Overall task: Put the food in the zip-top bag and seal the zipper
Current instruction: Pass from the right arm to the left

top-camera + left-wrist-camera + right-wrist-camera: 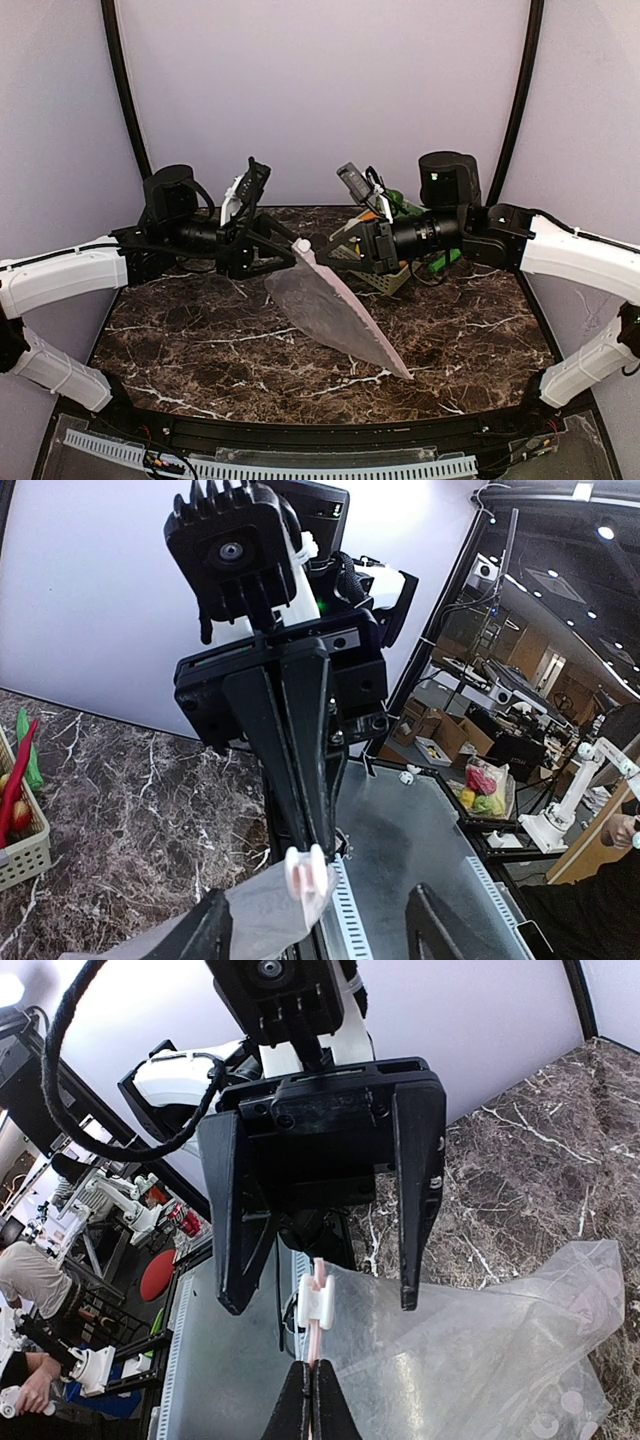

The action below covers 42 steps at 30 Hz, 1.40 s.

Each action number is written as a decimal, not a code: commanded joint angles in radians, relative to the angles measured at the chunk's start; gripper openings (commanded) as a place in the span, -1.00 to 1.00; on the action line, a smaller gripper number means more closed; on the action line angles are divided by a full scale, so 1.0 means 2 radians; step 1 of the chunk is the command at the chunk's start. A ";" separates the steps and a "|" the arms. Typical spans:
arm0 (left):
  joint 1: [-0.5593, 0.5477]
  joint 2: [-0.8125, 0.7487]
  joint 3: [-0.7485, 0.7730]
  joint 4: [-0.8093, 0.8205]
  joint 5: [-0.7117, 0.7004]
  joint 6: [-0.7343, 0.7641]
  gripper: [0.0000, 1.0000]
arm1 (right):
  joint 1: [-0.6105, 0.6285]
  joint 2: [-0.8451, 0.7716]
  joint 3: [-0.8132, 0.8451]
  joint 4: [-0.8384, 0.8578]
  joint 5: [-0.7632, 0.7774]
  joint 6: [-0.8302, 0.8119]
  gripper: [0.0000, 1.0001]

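The clear zip-top bag (335, 310) hangs in mid-air between my two grippers and drapes down to the table; it looks flat. My right gripper (312, 1378) is shut on the pink zipper (318, 1345) just behind the white slider (316, 1302). My left gripper (320, 900) faces it, open, its fingers (415, 1190) straddling the slider (308, 872) without touching it. In the top view the two grippers meet at the bag's raised corner (300, 246). Food sits in the basket: a red chili (14, 780) and a green piece (27, 755).
The pale lattice basket (28, 852) stands on the marble table (200, 340) at the back, behind my right gripper (325, 252); green and orange pieces (402, 206) show above it. The bag's lower end (400, 368) rests near the table's front middle.
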 commanded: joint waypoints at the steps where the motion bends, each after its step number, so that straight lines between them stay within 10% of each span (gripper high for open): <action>1: -0.003 -0.001 -0.002 -0.021 0.016 0.015 0.13 | -0.001 -0.006 -0.007 0.011 0.013 0.006 -1.00; 19: -0.003 0.010 0.006 -0.056 -0.012 0.037 -0.92 | -0.002 -0.016 -0.018 0.001 0.018 0.006 -1.00; 25: -0.004 0.006 0.007 -0.071 -0.021 0.049 -0.99 | -0.002 -0.019 -0.013 0.003 0.023 0.006 -1.00; 33: -0.004 0.004 0.008 -0.081 -0.027 0.058 -0.99 | 0.005 -0.009 0.003 0.002 0.071 0.002 -0.02; 42: -0.004 0.008 0.011 -0.085 -0.026 0.055 -0.99 | 0.018 0.021 0.041 -0.020 0.101 -0.024 -0.05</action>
